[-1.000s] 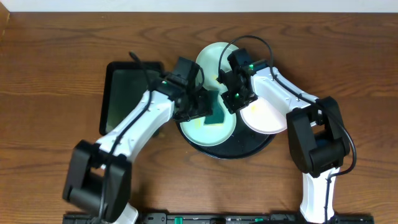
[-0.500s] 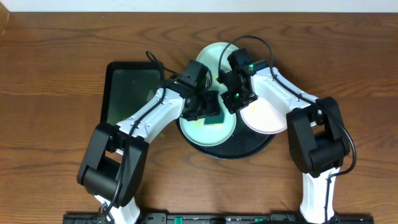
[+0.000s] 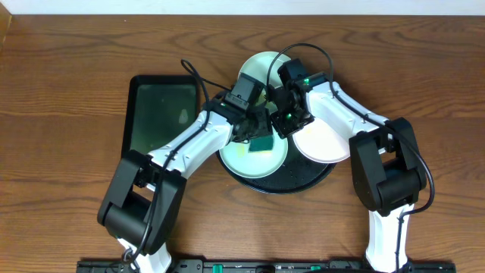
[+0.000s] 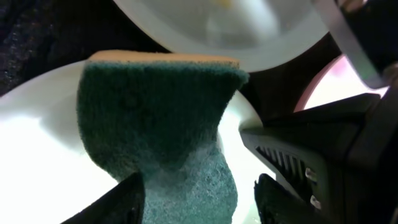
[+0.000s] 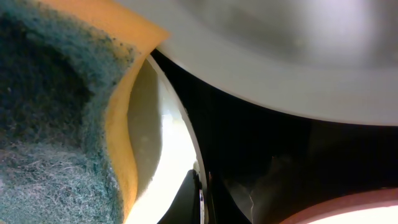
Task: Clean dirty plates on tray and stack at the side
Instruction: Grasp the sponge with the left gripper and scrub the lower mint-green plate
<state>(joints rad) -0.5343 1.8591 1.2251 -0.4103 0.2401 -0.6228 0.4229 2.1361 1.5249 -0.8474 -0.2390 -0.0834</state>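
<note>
Wood tabletop, black tray (image 3: 307,180): left gripper (image 4: 196,202) straddles sponge (image 4: 158,124) for scrubbing; right gripper (image 3: 284,121) pinches mint plate (image 3: 250,155) rim steady.

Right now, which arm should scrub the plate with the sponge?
Probably the left. Its hand already straddles the sponge on the front plate, while the right hand is shut at that plate's rim.

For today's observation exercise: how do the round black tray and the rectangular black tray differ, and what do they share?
Shape: the round tray is circular; the rectangular tray has straight sides and rounded corners.
Load: the round tray carries plates and a sponge; the rectangular tray holds no plate.
Place: the round tray sits mid-table under both arms; the rectangular tray lies to its left in the overhead view.
Both are black, shallow and rest on the wooden table.
</note>
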